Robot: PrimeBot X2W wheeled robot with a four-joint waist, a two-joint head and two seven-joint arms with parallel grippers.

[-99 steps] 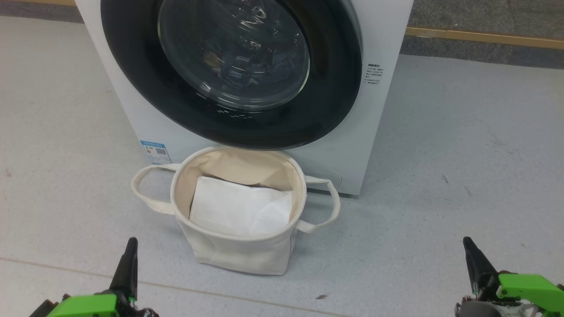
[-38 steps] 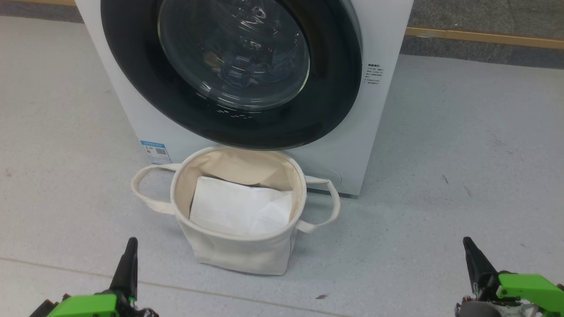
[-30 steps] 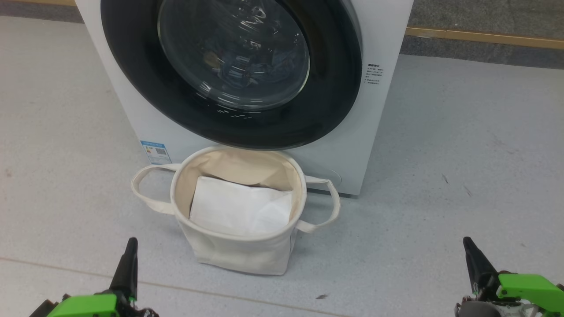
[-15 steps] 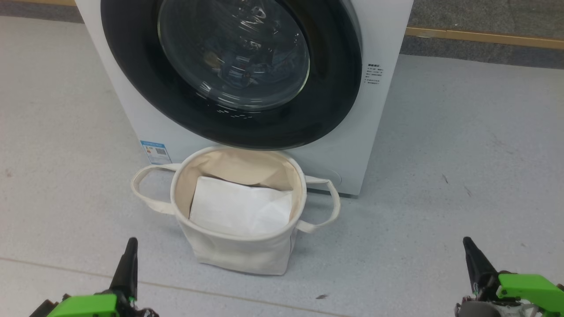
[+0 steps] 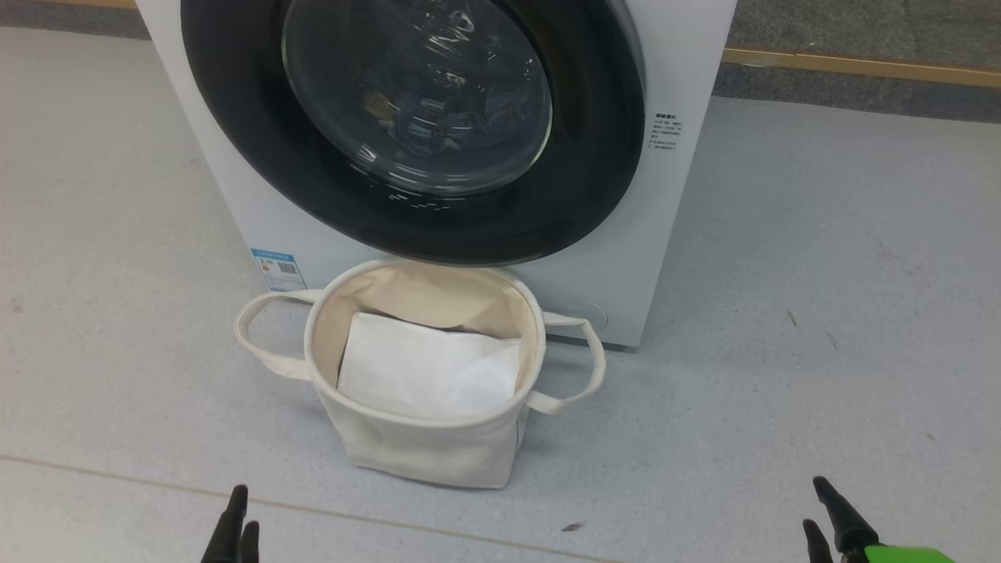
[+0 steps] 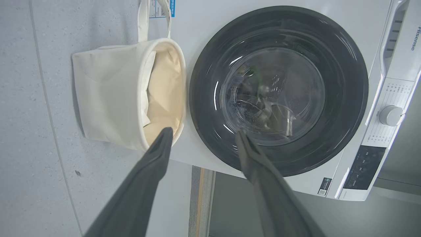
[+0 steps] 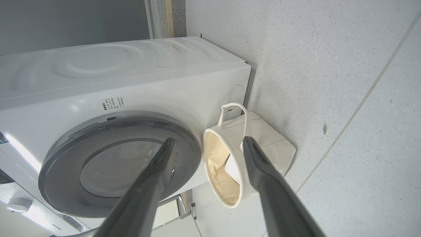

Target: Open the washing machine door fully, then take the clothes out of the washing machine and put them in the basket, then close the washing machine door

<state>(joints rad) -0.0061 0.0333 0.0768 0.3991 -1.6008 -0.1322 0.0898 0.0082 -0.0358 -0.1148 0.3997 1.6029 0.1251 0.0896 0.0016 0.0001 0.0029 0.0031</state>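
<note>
The large round door with its glossy black rim and bulging glass [image 5: 414, 117] sits slightly ajar at the front of the big white front-loading washing machine [image 5: 680, 62]. The round cream canvas basket [image 5: 422, 446] stands on the floor just beneath it. The left claw [image 6: 204, 132] and the right claw [image 7: 209, 141] hang low, fingers apart, holding nothing. I'd say hook one finger behind the rim's free edge and follow the hinge's arc out wide, passing above the basket.
</note>
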